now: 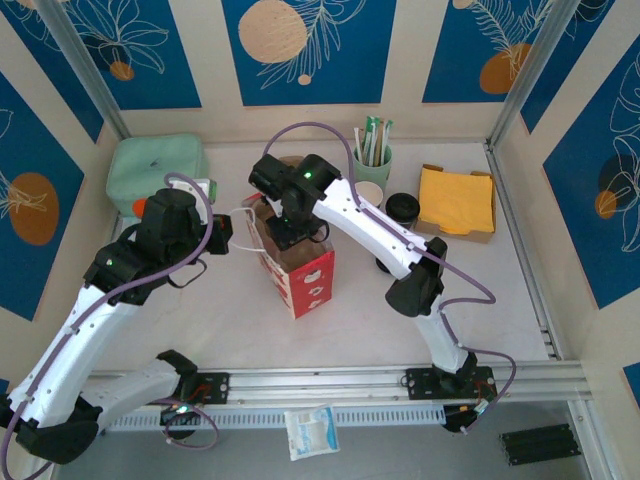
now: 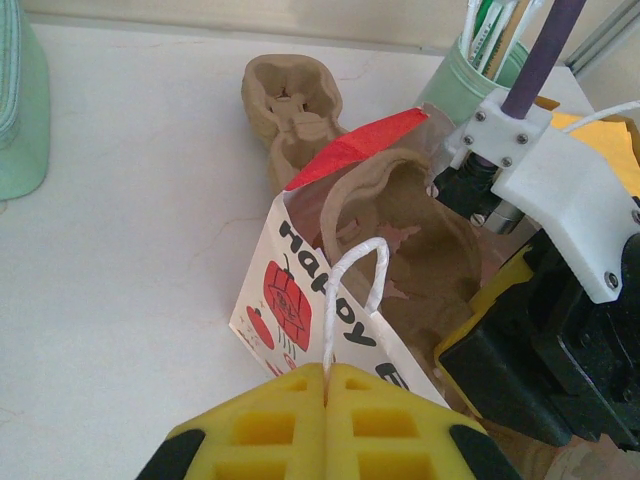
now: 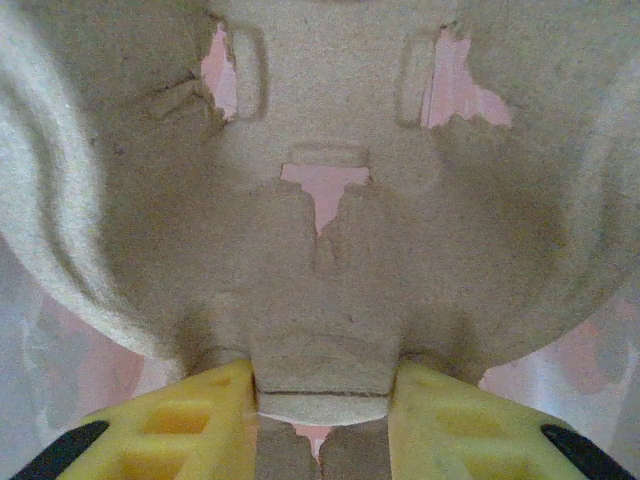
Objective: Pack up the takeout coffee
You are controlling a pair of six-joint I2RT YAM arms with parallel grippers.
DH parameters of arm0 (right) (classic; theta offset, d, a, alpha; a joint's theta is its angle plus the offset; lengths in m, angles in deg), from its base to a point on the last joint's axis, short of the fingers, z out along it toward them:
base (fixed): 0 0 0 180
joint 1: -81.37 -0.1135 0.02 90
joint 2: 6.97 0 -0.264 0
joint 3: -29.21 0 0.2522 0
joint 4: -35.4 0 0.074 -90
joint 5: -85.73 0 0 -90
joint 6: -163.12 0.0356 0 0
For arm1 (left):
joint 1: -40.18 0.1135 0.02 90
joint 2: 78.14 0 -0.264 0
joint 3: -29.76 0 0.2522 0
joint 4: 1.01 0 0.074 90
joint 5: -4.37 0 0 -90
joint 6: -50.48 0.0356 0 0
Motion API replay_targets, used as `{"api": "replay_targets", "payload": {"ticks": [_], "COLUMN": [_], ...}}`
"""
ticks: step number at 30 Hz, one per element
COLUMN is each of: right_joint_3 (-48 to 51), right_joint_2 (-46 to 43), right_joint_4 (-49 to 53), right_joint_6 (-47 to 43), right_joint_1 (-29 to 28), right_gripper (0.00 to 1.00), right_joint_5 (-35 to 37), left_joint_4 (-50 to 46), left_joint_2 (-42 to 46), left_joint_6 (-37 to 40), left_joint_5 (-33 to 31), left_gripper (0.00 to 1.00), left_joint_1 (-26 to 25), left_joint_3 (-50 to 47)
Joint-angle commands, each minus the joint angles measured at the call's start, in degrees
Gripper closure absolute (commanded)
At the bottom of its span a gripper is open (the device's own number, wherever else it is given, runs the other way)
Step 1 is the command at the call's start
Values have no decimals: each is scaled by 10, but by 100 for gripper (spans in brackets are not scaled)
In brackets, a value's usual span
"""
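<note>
The takeout coffee [image 1: 402, 209], a small cup with a black lid, stands at the back right of the table, apart from both grippers. A red-and-white paper bag [image 1: 300, 268] stands upright mid-table. My left gripper [image 2: 326, 375] is shut on the bag's white handle [image 2: 352, 275] and holds it out to the left, as the top view also shows for this gripper [image 1: 222, 238]. My right gripper [image 3: 320, 405] is shut on the middle tab of a brown pulp cup carrier [image 3: 320, 200], which sits in the bag's mouth [image 2: 405, 235].
A second pulp carrier [image 2: 293, 110] lies behind the bag. A green cup of straws [image 1: 373, 152] and a lidless cup [image 1: 370, 190] stand at the back. Yellow napkins [image 1: 457, 200] sit at the right, a green box [image 1: 155, 172] at the back left.
</note>
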Motion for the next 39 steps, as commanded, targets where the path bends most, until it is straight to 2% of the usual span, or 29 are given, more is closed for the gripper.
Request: {"api": "replay_targets", "payload": {"ticks": [1,11,23,39], "right_joint_3": [-12,32,38,124], "right_joint_2": [3,4,9,3], "right_joint_4": [15,-2,-10,-63], "right_joint_6": [9,10,16,53], "right_joint_1": [-5,-3,-3,-6], "right_gripper": [65,65,65,65], "right_joint_5": [-13,-21,-21,-15], "left_joint_4": [5,5,6,3], "left_joint_2": [8,8,9,22], "left_joint_6": [-4,-4,-5,-8], "left_joint_5": [3,4,3,2], "left_gripper": [100,100,100,100], "left_joint_1": [5,4,4,4], "left_joint_3": [4,4,2,-7]}}
